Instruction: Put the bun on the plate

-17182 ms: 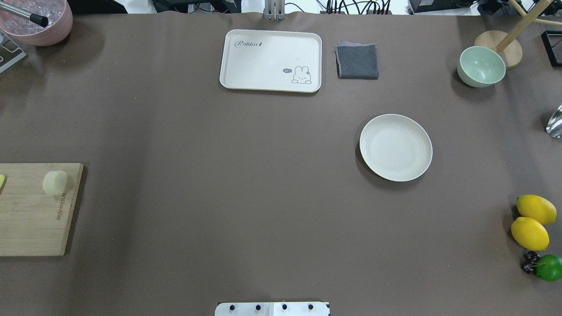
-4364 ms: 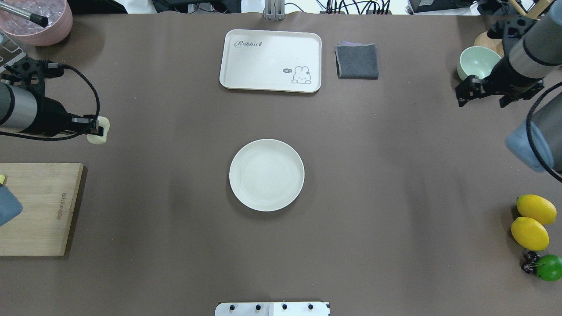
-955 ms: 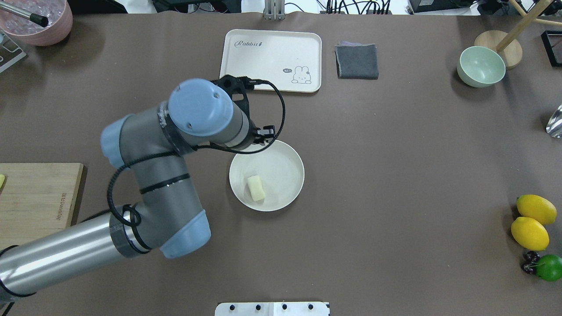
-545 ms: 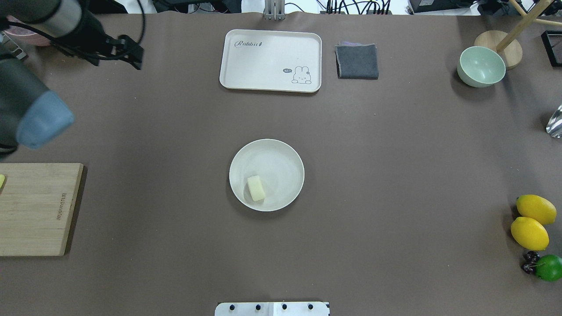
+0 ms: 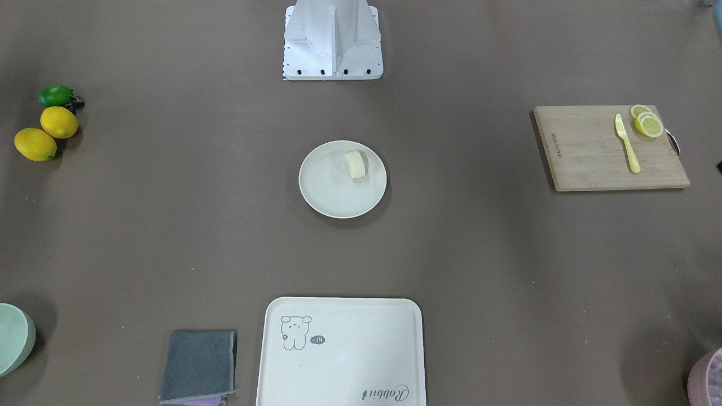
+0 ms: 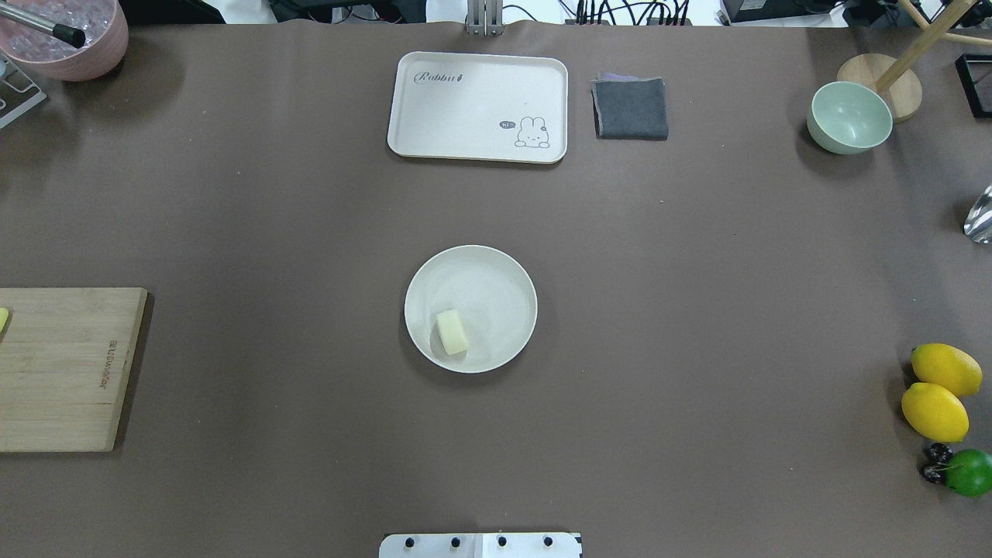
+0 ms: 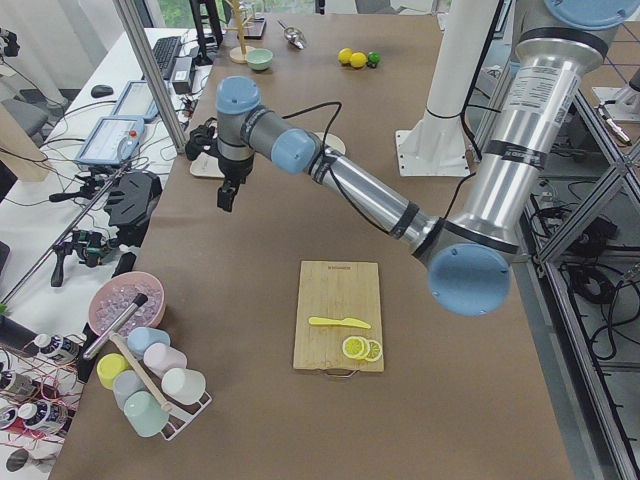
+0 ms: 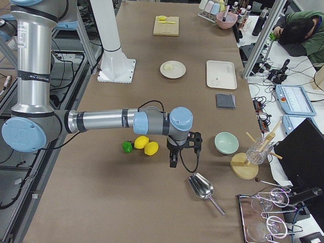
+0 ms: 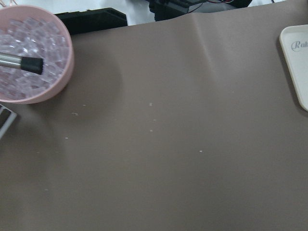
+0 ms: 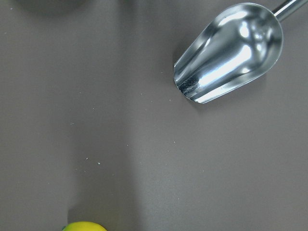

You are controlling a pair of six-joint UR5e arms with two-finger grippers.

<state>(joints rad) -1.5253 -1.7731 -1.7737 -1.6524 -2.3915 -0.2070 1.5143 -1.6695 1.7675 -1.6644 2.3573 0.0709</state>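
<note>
The bun (image 6: 452,332), a small pale cream lump, lies on its side inside the round cream-white plate (image 6: 500,298) at the table's middle, in the part nearest the robot base. From across the table, the bun (image 5: 355,164) rests on the plate (image 5: 330,194) with nothing touching it. The left gripper (image 7: 228,197) hangs over the table's far left corner area, well away from the plate. The right gripper (image 8: 172,163) hovers beside the lemons at the right end. Each shows only in a side view, but is open.
A cream tray (image 6: 478,107) and a grey cloth (image 6: 631,108) lie at the far edge. A green bowl (image 6: 849,116) sits far right, with lemons (image 6: 939,391) and a lime (image 6: 969,471) near right. A cutting board (image 6: 62,368) is at left, and a metal scoop (image 10: 231,53) lies under the right wrist.
The left arm was over the plate earlier, swung to the far left corner, and has now left the overhead view. The bun stays on the plate.
</note>
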